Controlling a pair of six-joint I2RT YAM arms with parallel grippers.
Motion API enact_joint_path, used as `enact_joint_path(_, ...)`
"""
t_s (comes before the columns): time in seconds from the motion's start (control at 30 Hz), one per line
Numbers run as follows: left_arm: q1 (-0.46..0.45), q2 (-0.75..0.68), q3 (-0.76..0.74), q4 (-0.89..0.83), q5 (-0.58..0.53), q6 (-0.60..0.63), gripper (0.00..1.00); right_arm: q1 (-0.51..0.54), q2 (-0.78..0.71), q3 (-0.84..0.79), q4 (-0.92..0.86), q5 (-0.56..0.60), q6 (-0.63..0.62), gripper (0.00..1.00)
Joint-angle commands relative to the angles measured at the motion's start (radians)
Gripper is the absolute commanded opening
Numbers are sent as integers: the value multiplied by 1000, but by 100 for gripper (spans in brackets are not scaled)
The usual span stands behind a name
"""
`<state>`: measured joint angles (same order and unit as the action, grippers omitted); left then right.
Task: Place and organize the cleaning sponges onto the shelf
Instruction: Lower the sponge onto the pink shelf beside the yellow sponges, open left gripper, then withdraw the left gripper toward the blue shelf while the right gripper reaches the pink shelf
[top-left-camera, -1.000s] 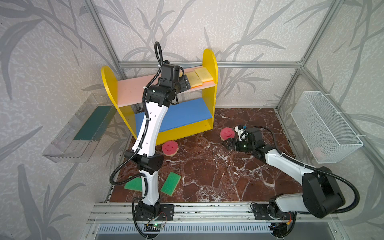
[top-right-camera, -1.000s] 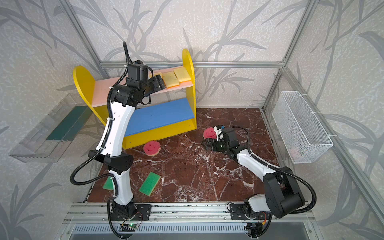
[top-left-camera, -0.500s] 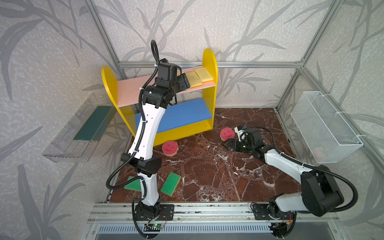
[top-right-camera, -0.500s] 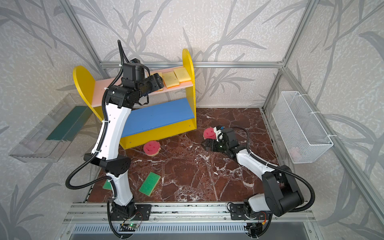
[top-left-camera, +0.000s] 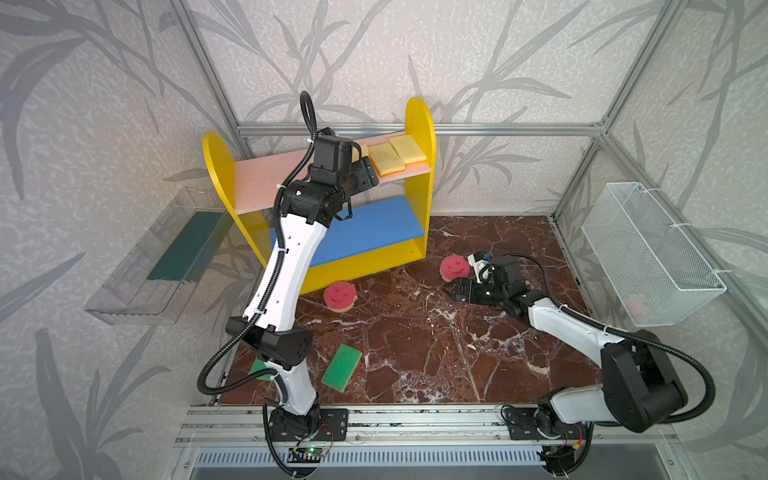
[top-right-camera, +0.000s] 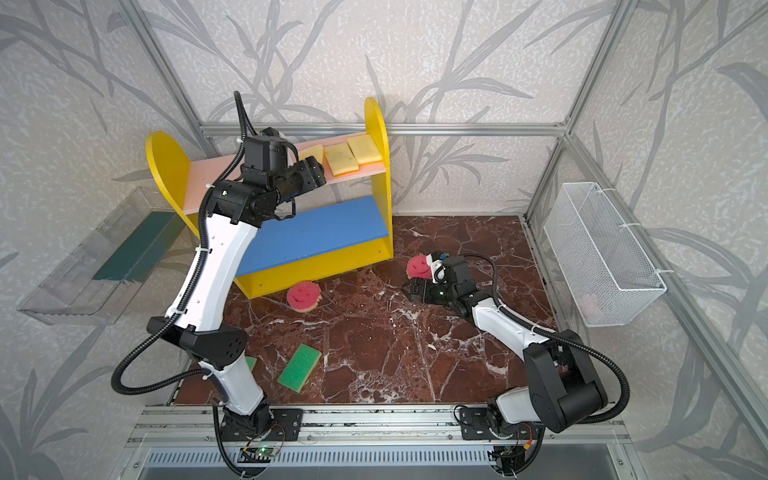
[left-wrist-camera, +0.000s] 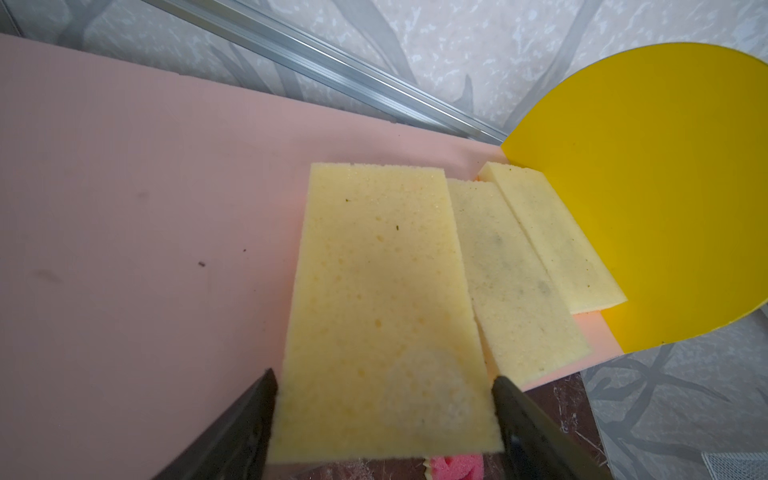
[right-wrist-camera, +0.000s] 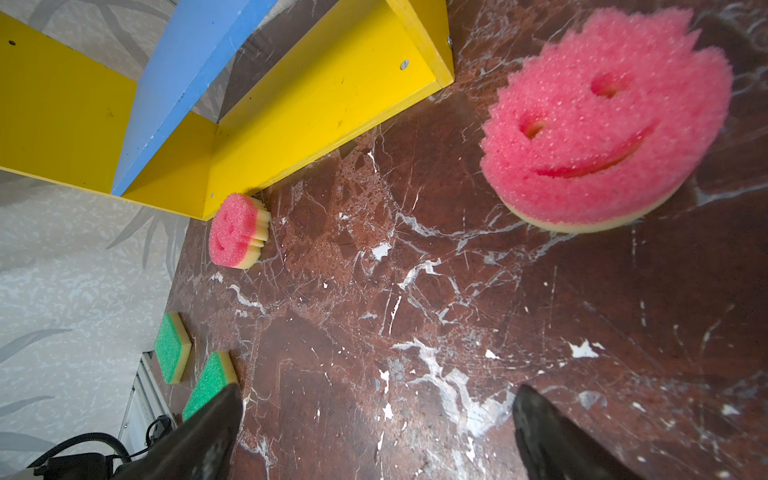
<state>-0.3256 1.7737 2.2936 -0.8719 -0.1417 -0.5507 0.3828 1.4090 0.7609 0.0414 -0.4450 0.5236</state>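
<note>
Left wrist view: the left gripper (left-wrist-camera: 382, 386) has its wide jaws flanking a yellow sponge (left-wrist-camera: 374, 270) lying on the pink board (left-wrist-camera: 145, 208) of the shelf (left-wrist-camera: 644, 187), touching its long edges, though I cannot tell whether they squeeze it, while the right gripper (right-wrist-camera: 378, 399) gapes empty above the marble floor (right-wrist-camera: 415, 270) near a pink smiley sponge (right-wrist-camera: 602, 124).

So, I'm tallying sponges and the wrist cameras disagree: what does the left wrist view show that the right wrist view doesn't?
Only the left wrist view: three yellow sponges side by side on the pink upper board, the nearest flanked by the left gripper. Only the right wrist view: two green sponges, the blue middle board, the open, empty right gripper. Both: the shelf's yellow panel, marble floor, a pink sponge (a sliver in the left wrist view).
</note>
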Motion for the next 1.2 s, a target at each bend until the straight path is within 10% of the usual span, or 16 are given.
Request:
enact_joint_path(0.0, -4, -60, -48, 48, -8, -24, 82, 7, 10, -9, 11, -7, -9, 99)
enact_joint_path(1.17, -94, -33, 27, 32, -64, 7, 82, 10, -1, -12, 3, -8, -14, 99)
